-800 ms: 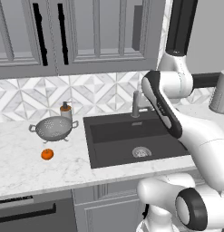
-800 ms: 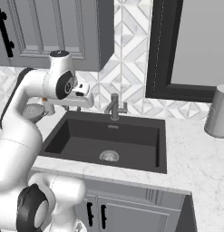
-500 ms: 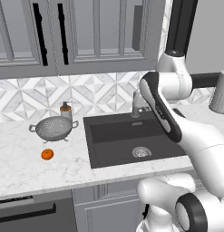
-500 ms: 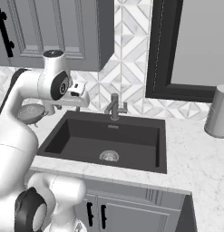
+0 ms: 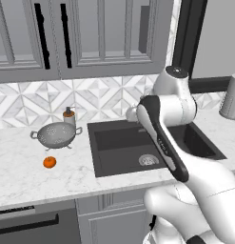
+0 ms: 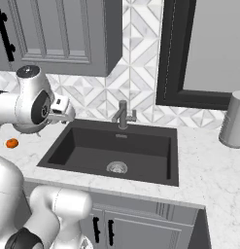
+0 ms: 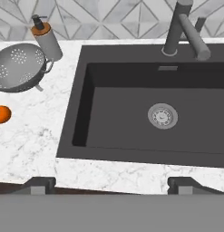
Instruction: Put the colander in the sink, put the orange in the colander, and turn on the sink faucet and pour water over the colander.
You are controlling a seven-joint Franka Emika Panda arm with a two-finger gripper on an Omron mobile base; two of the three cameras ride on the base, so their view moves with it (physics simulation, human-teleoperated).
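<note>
The gripper [image 7: 111, 185] is held with jaws wide apart above the sink [image 7: 131, 131] — nothing gripped; the colander [image 7: 18, 68] and orange [image 7: 2, 114] are seen at ten o'clock.

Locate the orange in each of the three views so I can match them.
Left base view: orange on the counter, lower left, in front of the colander.
Right base view: far left edge, beside the arm.
Hand view: left edge, below the colander.
Shared landmark: sink drain.

Even, bright rendered light; soft shadows; sharp, no glare.
</note>
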